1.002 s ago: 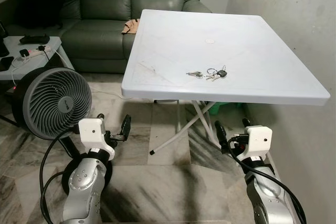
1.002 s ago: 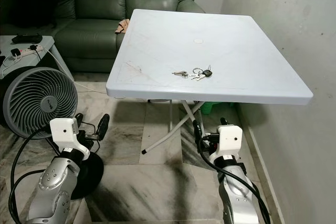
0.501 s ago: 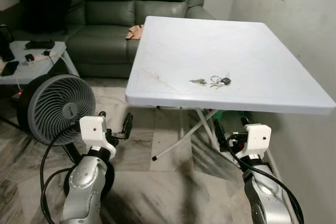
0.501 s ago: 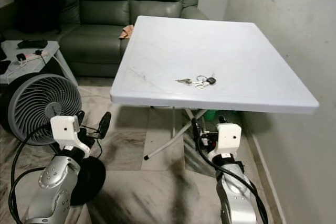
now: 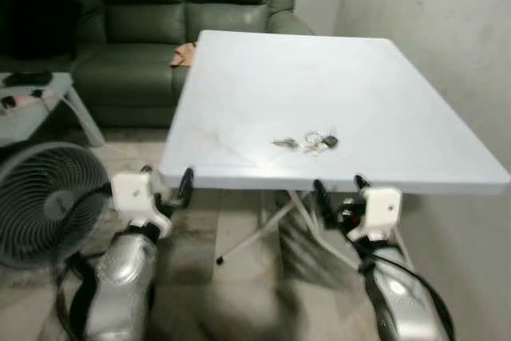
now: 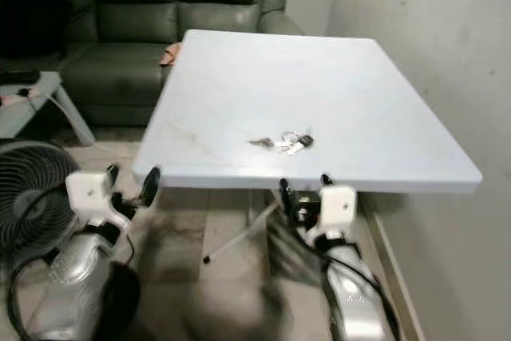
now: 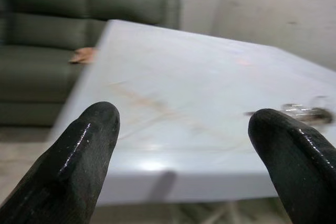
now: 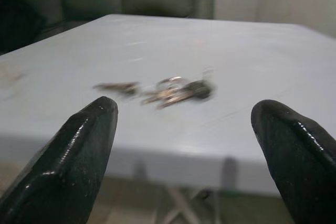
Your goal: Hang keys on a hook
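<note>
We judge step in hand as reach for keys (image 5: pixel 310 140), lying on counter (image 5: pixel 239 101) just ahead of right end effector (image 5: pixel 338 190), fingers spread wide, empty, above front edge. We should move it forward over edge, lower it, pinch ring. Keys: thin metal, dark fob, flat on smooth white plastic. Left end effector (image 5: pixel 166 180) open, empty, near corner. Hook unseen.

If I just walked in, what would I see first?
A big white folding table fills the middle, with a small bunch of keys lying near its front edge. The robot's left gripper and right gripper, both open, are held up at that edge. A dark green sofa sits behind, and a round fan stands on the robot's left.
</note>
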You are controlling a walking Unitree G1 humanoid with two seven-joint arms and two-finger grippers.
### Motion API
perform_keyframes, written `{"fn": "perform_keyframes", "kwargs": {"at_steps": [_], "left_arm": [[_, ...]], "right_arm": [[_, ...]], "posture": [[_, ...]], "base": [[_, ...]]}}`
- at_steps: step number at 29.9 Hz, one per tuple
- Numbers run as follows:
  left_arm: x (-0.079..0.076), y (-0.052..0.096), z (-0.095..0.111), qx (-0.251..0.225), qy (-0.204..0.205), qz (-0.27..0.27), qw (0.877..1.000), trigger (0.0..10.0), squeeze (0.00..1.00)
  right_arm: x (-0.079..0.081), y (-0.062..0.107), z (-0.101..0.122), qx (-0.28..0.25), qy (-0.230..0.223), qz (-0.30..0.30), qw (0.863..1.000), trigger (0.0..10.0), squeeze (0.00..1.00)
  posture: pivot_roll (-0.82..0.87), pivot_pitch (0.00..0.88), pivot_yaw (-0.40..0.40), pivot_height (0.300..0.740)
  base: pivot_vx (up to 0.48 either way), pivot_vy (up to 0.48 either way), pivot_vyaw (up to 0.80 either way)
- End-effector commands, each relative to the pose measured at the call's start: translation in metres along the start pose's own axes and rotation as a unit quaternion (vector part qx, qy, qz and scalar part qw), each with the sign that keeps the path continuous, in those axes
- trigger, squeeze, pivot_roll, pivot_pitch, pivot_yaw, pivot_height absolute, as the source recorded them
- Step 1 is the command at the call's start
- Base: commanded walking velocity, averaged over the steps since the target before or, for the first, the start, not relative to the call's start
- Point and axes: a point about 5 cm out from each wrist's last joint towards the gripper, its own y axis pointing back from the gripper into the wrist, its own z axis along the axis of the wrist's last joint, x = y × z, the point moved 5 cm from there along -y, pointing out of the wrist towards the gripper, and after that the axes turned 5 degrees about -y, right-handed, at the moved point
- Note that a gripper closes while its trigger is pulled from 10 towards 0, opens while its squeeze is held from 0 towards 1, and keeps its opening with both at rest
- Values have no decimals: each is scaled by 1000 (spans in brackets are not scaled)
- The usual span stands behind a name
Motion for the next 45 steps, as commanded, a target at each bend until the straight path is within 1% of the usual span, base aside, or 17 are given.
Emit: {"fn": "perform_keyframes", "kwargs": {"at_steps": [1, 12, 13, 21, 27, 33, 34, 35, 39, 40, 42, 45], "left_arm": [[16, 2, 5, -3, -15, 17, 1000, 10000, 0], [14, 1, 6, -2, -15, 18, 1000, 10000, 0], [14, 1, 7, -5, -25, 21, 999, 10000, 0], [13, 0, 9, -12, -33, 28, 999, 10000, 0], [12, 1, 8, -14, -35, 35, 999, 10000, 0], [10, 3, 9, -15, -35, 35, 999, 10000, 0], [9, 3, 8, -15, -35, 33, 999, 10000, 0], [9, 4, 8, -16, -36, 32, 999, 10000, 0], [5, 6, 9, -15, -39, 26, 999, 10000, 0], [2, 7, 8, -14, -40, 21, 999, 10000, 0], [-1, 9, 8, -13, -40, 16, 999, 10000, 0], [-4, 12, 7, -11, -40, 13, 999, 10000, 0]], "right_arm": [[12, -4, 5, -9, -10, 16, 1000, 10000, 0], [12, -5, 5, -7, -10, 18, 1000, 10000, 0], [12, -5, 4, -7, -10, 18, 1000, 10000, 0], [16, -9, 5, 0, -12, 26, 1000, 10000, 0], [11, -15, 4, 19, 3, 7, 1000, 10000, 0], [11, -22, 5, 39, 14, 1, 999, 10000, 0], [14, -25, 7, 41, 1, 8, 999, 10000, 0], [16, -26, 9, 39, -1, 11, 999, 10000, 0], [21, -30, 10, 51, 3, 18, 999, 10000, 0], [23, -32, 11, 60, 9, 19, 998, 10000, 0], [25, -34, 12, 66, 7, 21, 998, 10000, 0], [26, -35, 13, 74, 16, 19, 997, 10000, 0]], "posture": [[36, 0, -1, 732], [36, 0, -3, 732], [37, 0, -5, 732], [41, 0, -15, 732], [44, 0, -27, 732], [47, 0, -36, 732], [46, 0, -38, 732], [45, 0, -39, 732], [39, 0, -44, 732], [38, 3, -49, 732], [36, 19, -55, 732], [36, 31, -59, 732]], "base": [[454, 0, 0], [422, 0, 0], [0, 0, 0], [0, 0, 0], [0, 0, 0], [0, 0, 0], [0, 0, 0], [0, 0, 0], [0, 0, 0], [0, 0, 0], [0, 0, 0], [0, 0, 0]]}}
